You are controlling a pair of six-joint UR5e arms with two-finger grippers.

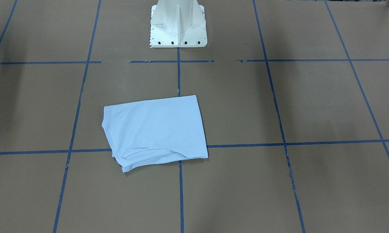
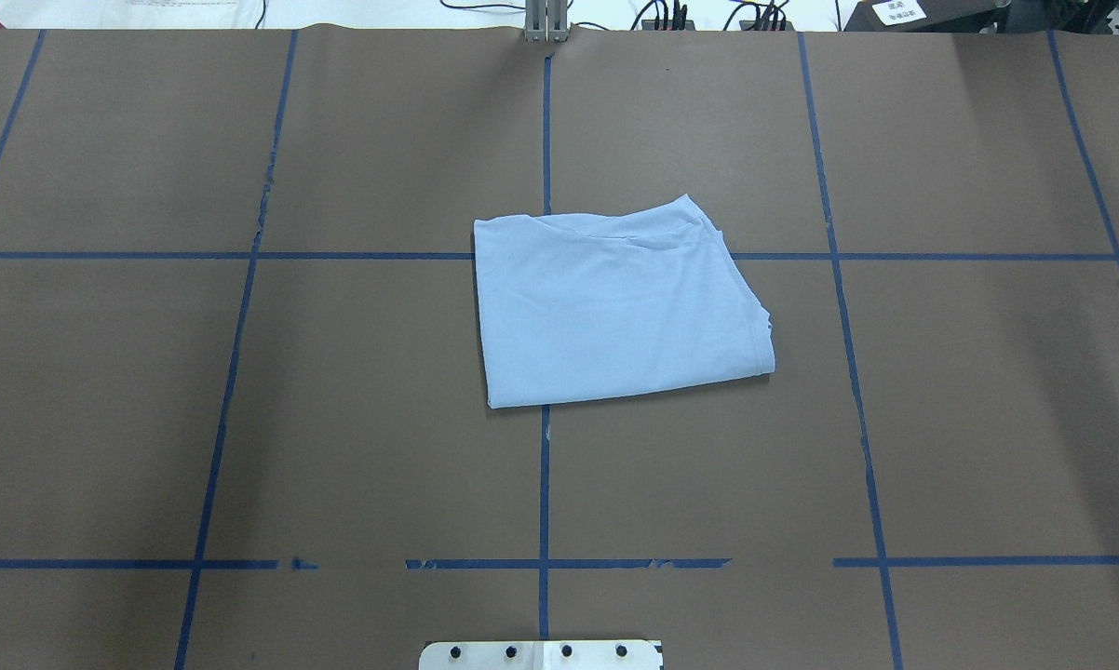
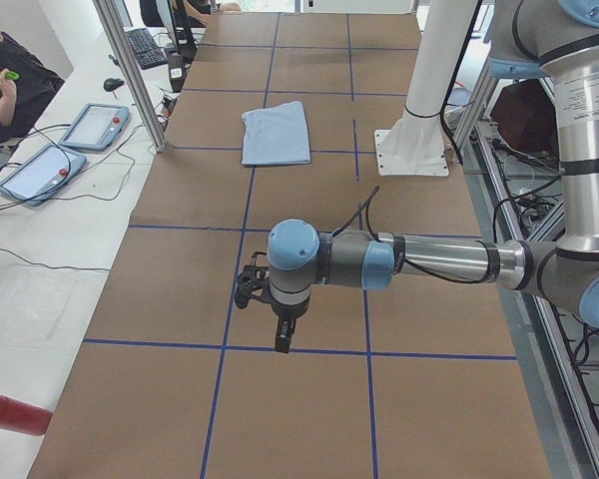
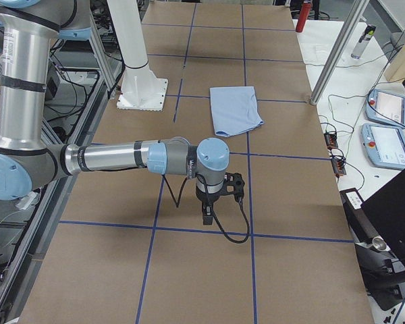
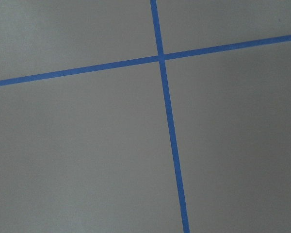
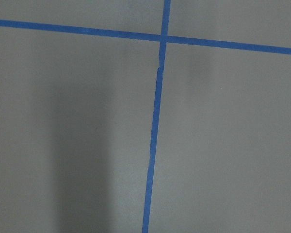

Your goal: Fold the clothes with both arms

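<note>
The light blue T-shirt (image 1: 155, 129) lies folded into a flat rectangle on the brown table near the middle, and also shows in the overhead view (image 2: 615, 302) and both side views (image 3: 277, 133) (image 4: 235, 109). Its collar, print and label are hidden. The left gripper (image 3: 283, 339) hangs pointing down over the table's left end, far from the shirt. The right gripper (image 4: 207, 217) hangs pointing down over the right end, also far from the shirt. I cannot tell whether either gripper is open or shut. Both wrist views show only table and blue tape.
The white pedestal base (image 1: 178, 29) stands at the robot's side of the table. Blue tape lines (image 2: 545, 465) grid the brown cover. Teach pendants (image 3: 90, 125) and an operator (image 3: 5, 80) are beside the table. Metal posts (image 4: 337, 54) stand at its far edge.
</note>
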